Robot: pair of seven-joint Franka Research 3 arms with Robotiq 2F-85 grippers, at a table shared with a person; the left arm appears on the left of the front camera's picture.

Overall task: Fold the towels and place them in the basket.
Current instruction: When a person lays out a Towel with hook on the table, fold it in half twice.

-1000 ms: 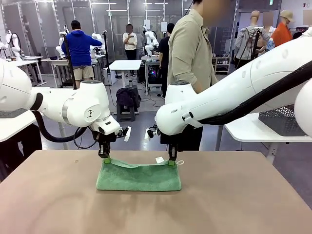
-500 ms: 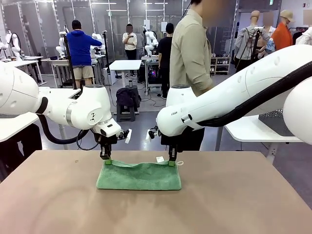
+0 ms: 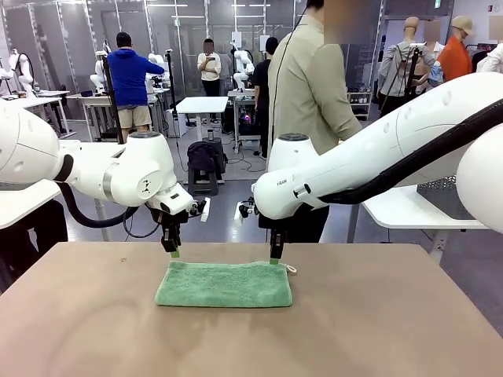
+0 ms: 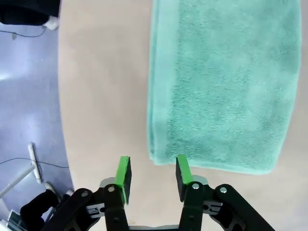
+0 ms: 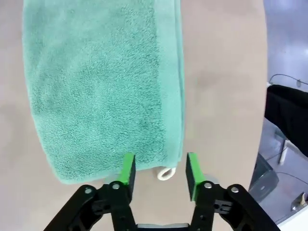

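the big brown table point(image 3: 78, 314) is the floor for all of this. the left arm point(image 3: 118, 173) comes in from the left and the right arm point(image 3: 377, 157) from the right, and both bend down over the far half of the table with their wrists pointing straight down. the green towel point(image 3: 224, 283) lies flat and folded in the middle, and its long side runs from left to right, from one arm to the other. a dark mesh thing on a white side table behind the right arm may be the basket point(image 3: 452, 200), so the right arm looks nearer to it. the left gripper point(image 3: 174, 253) hangs just above the towel's far left corner, and the right gripper point(image 3: 275, 258) hangs just above the far right corner, so each arm is as near to the towel as the other. both grippers have their jaws apart with nothing between them. a small white loop point(image 5: 165, 173) pokes out of the corner under the right gripper. i think the next fold has to bring one short end over to the other.
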